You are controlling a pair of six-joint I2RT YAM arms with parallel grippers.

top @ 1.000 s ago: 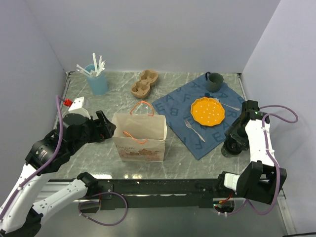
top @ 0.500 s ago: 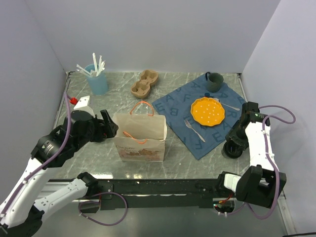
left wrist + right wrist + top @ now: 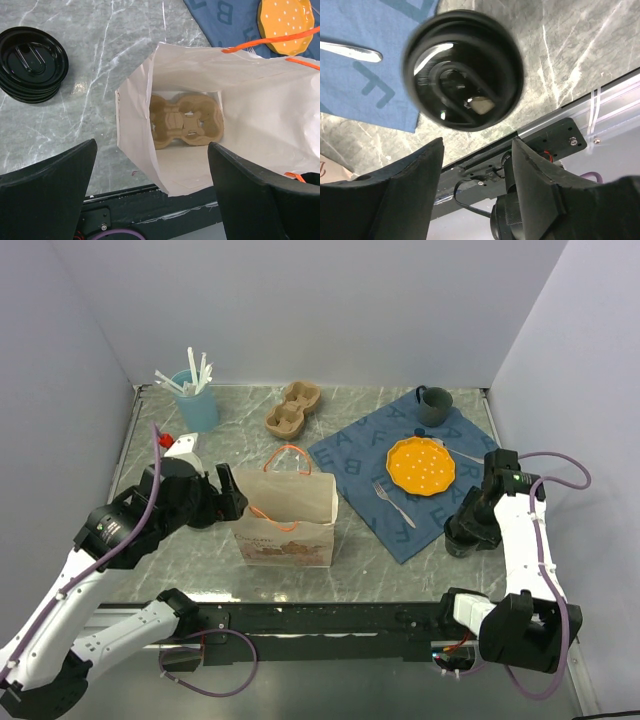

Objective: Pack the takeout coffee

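The takeout coffee (image 3: 465, 72) is a small black cup with a round dark lid, seen from above in the right wrist view. It stands on the marble by the blue cloth's corner (image 3: 458, 544). My right gripper (image 3: 477, 142) (image 3: 468, 528) hangs right over it. Its fingers are apart, with the lid just beyond their tips and nothing between them. The white paper bag (image 3: 283, 515) (image 3: 260, 115) stands open at the table's middle, with a cardboard cup carrier (image 3: 186, 122) lying inside. My left gripper (image 3: 155, 200) (image 3: 228, 502) is wide open at the bag's left wall.
A stack of black lids (image 3: 32, 60) sits left of the bag. On the blue cloth (image 3: 360, 455) lie an orange plate (image 3: 420, 464), a fork (image 3: 395, 502) and a teal mug (image 3: 433, 405). A second cardboard carrier (image 3: 293, 408) and a light-blue cup of white sticks (image 3: 197, 405) stand at the back.
My left arm has shifted slightly right, its open gripper still at the bag's left wall. My right gripper has narrowed and shifted slightly left over the cup.
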